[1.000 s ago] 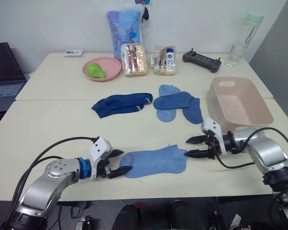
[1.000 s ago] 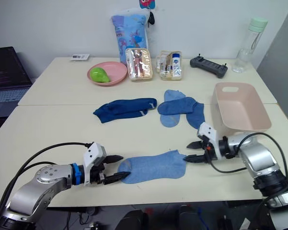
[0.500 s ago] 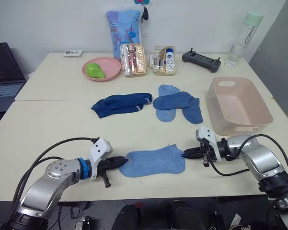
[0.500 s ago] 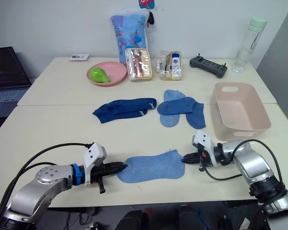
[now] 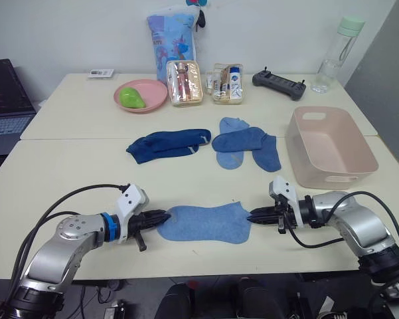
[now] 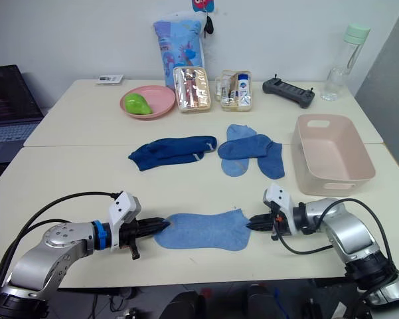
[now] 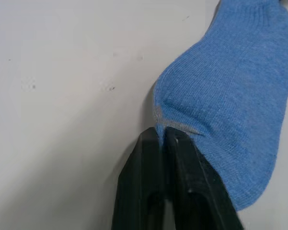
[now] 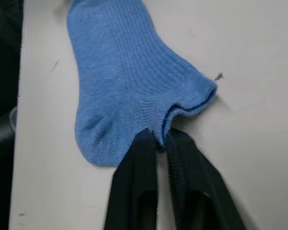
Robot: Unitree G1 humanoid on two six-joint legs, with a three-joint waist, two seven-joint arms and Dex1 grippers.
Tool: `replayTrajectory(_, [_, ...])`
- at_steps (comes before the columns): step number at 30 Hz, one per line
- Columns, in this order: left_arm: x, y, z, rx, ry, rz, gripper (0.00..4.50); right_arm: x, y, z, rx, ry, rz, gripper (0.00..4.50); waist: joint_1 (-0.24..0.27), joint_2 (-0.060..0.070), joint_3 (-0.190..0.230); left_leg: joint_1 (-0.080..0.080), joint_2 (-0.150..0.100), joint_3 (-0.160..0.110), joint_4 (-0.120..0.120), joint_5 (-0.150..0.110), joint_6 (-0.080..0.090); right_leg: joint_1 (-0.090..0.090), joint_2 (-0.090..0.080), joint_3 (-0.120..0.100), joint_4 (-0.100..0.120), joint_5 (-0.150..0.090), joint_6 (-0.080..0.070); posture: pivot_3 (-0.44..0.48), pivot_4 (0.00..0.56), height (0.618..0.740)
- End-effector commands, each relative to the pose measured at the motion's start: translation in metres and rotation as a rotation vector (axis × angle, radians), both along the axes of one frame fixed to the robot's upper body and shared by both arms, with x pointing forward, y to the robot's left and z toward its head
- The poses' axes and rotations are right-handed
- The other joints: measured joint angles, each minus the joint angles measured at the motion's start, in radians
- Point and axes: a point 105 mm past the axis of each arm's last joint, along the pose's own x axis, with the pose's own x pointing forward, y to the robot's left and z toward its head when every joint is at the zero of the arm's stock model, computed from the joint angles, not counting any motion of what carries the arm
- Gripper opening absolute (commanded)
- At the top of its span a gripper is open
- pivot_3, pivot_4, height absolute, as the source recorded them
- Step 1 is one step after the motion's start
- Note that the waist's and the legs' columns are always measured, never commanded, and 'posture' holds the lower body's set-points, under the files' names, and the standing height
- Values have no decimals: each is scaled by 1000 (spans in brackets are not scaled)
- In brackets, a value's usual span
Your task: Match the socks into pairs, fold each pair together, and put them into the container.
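A medium-blue sock (image 5: pixel 202 222) lies flat near the table's front edge. My left gripper (image 5: pixel 160 217) is shut on its toe end (image 7: pixel 165 125), and my right gripper (image 5: pixel 251 215) is shut on its cuff end (image 8: pixel 159 129). The sock stretches between them. Behind it lie a dark navy pair of socks (image 5: pixel 167 144) and several blue socks (image 5: pixel 245 146) in a loose pile. The pale pink container (image 5: pixel 328 147) stands at the right, holding nothing.
At the back stand a pink plate (image 5: pixel 141 95) with a green fruit, two clear pouches (image 5: pixel 185 83), a printed blue bag (image 5: pixel 173 33), a black controller (image 5: pixel 279 84) and a bottle (image 5: pixel 332 60). A laptop (image 5: pixel 5 100) sits at the far left.
Both grippers went from open beside the sock's ends to shut on them. The sock has shifted slightly left and lies stretched flatter.
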Motion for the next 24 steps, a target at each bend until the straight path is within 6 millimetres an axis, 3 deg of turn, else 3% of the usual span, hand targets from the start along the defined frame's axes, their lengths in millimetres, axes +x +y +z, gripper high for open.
replayTrajectory(1, [5,7,15,13,-74,23,1540,6,-10,13,-4,-72,-17,1725,0,0,0,0,0,0,0,0,0,0,0,0,0,0,0,0,150,740])
replayTrajectory(4, [10,14,28,22,-155,50,2486,5,-13,25,31,-107,3,2776,0,0,0,0,0,0,0,0,0,0,0,0,0,0,0,0,150,740])
replayTrajectory(5, [10,13,39,15,-219,40,2774,4,-8,37,83,-124,22,2820,0,0,0,0,0,0,0,0,0,0,0,0,0,0,0,0,150,740])
replayTrajectory(9, [-1,-1,58,-25,-293,-45,2774,-4,14,57,157,-188,114,2820,-1,0,0,0,0,0,0,0,0,0,0,0,0,0,0,0,150,740])
replayTrajectory(10, [-3,-7,58,-39,-293,-65,2591,-4,20,56,156,-209,136,2820,-1,0,0,0,0,0,0,0,0,0,0,0,0,0,0,0,150,740])
replayTrajectory(13, [-6,-23,48,-46,-278,-111,1793,0,41,43,127,-284,179,2161,-1,0,0,1,0,0,0,0,0,1,0,0,0,0,0,0,150,740])
replayTrajectory(18, [1,-42,15,-8,-261,-132,150,9,63,14,93,-312,194,420,-1,0,-1,0,0,1,1,0,0,1,0,0,0,1,1,0,150,740])
replayTrajectory(19, [2,-43,13,-6,-263,-133,0,10,63,12,84,-323,200,68,-1,0,-1,0,-1,1,1,0,0,0,0,0,0,1,1,0,150,740])
replayTrajectory(24, [4,-39,-11,43,-228,-115,0,18,48,-19,13,-315,156,28,-1,0,-1,0,-1,1,1,0,0,0,0,0,0,1,0,0,150,740])
